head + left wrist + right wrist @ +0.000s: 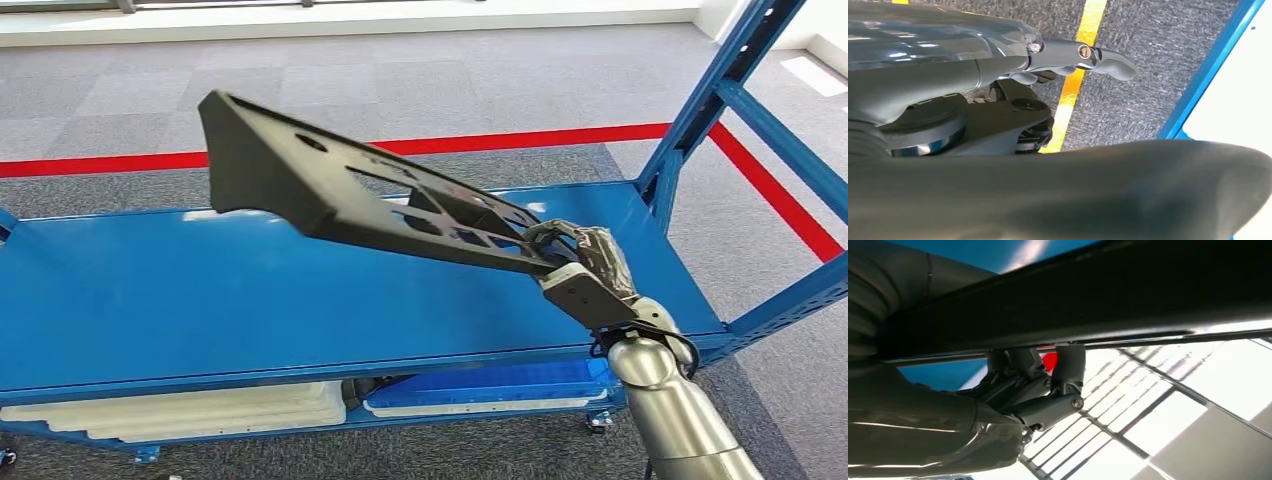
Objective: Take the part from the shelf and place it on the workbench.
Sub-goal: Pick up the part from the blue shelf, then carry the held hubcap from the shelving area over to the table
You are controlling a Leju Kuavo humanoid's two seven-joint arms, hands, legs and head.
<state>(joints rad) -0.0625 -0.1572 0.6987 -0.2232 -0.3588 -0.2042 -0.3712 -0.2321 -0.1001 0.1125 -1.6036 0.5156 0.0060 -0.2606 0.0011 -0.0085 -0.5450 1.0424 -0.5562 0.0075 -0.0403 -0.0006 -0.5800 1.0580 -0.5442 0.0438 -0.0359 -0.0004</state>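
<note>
The part [340, 185] is a long, flat black plastic panel with several cut-outs. It hangs tilted above the blue shelf deck [150, 300], its far end raised to the left. My right hand [585, 265] grips its near right end from below. In the right wrist view the part [1098, 300] is a dark bar across the picture, with the right hand's fingers [1068, 365] clamped up against its lower edge. My left hand [1063, 60] hangs over grey carpet, one finger stretched out, nothing in it.
A blue upright post [720, 90] and slanted brace stand at the shelf's right end. White foam trays [200, 405] and a blue bin [480, 385] lie on the lower level. A red floor line [500, 140] runs behind the shelf. A yellow floor line [1083, 40] lies under the left hand.
</note>
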